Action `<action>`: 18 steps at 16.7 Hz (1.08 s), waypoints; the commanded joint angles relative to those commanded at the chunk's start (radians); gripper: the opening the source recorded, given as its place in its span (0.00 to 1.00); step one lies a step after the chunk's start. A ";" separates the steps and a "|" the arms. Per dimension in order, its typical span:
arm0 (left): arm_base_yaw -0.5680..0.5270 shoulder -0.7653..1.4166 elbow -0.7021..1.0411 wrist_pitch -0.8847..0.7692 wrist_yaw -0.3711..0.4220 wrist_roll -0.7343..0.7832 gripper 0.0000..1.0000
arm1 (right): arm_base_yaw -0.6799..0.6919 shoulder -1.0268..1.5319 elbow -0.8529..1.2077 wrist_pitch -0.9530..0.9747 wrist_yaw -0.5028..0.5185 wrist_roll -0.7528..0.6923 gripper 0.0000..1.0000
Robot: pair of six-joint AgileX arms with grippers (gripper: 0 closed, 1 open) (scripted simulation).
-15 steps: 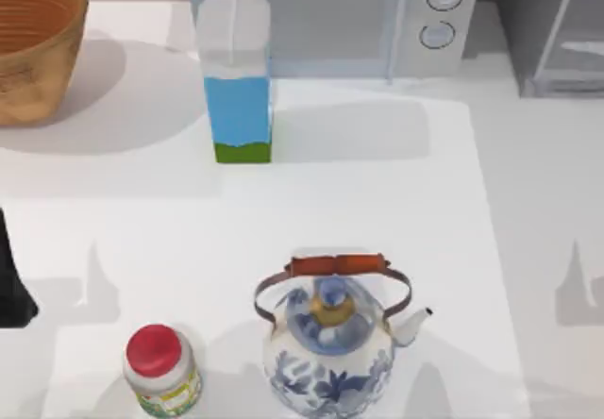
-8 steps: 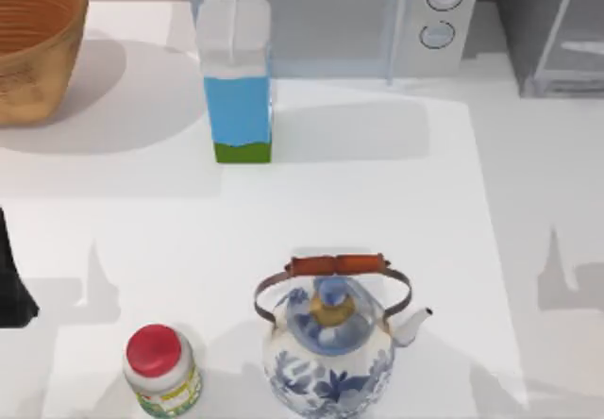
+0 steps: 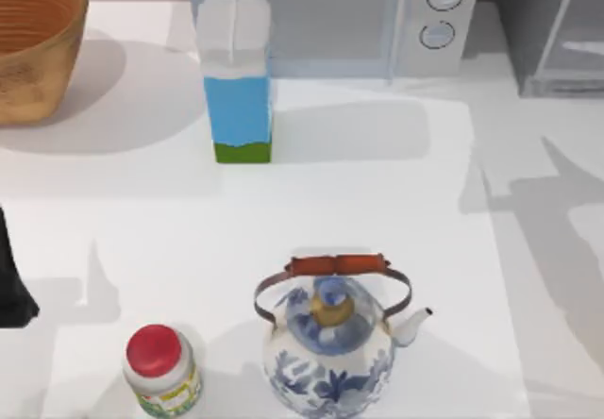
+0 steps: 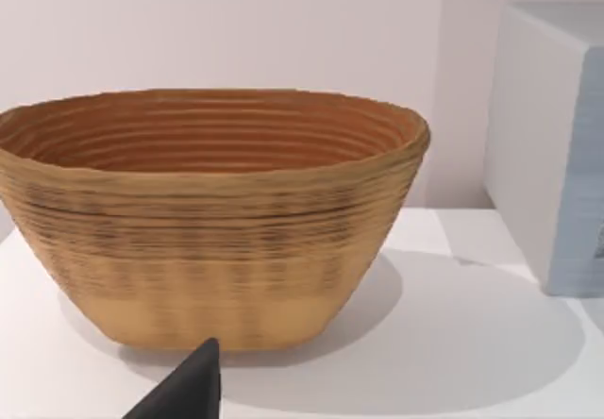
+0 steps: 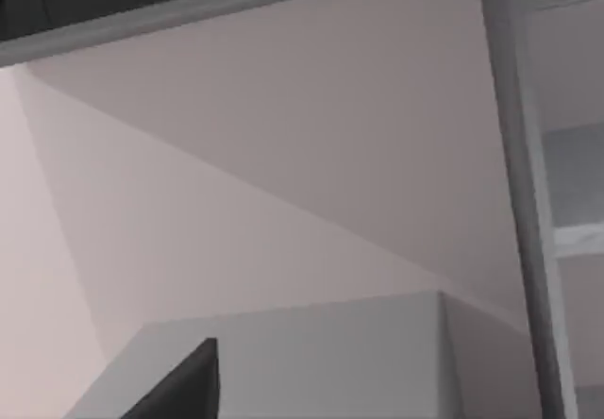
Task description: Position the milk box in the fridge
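Observation:
The milk box [image 3: 237,79] stands upright at the back of the table, left of centre, just in front of the microwave. It has a white gabled top, a sky-blue body and a green base strip. The fridge [image 3: 552,27] is at the back right corner, and its pale door frame [image 5: 524,202] shows in the right wrist view. My left arm [image 3: 11,287] is parked at the table's left edge, far from the carton. A dark part of my left gripper [image 4: 187,393] points toward the basket. A dark part of my right gripper [image 5: 181,389] faces the fridge side.
A woven basket [image 3: 33,46] sits at the back left. The light-grey microwave [image 3: 349,18] with two knobs stands behind the carton. A blue-and-white teapot [image 3: 330,339] and a red-capped jar [image 3: 162,370] stand near the front edge. Arm shadows lie across the right side.
The shadow on the table's right side has moved toward the back and grown much larger. The left arm, the carton and the other objects have not moved.

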 joint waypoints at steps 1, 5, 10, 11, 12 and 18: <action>0.000 0.000 0.000 0.000 0.000 0.000 1.00 | 0.043 0.097 0.080 0.012 0.043 0.022 1.00; 0.000 0.000 0.000 0.000 0.000 0.000 1.00 | 0.202 0.522 0.390 0.060 0.212 0.098 1.00; 0.000 0.000 0.000 0.000 0.000 0.000 1.00 | 0.345 1.044 0.715 0.110 0.389 0.147 1.00; 0.000 0.000 0.000 0.000 0.000 0.000 1.00 | 0.363 1.141 0.766 0.118 0.416 0.151 1.00; 0.000 0.000 0.000 0.000 0.000 0.000 1.00 | 0.377 1.233 0.811 0.124 0.439 0.155 1.00; 0.000 0.000 0.000 0.000 0.000 0.000 1.00 | 0.420 1.661 0.986 0.141 0.537 0.176 1.00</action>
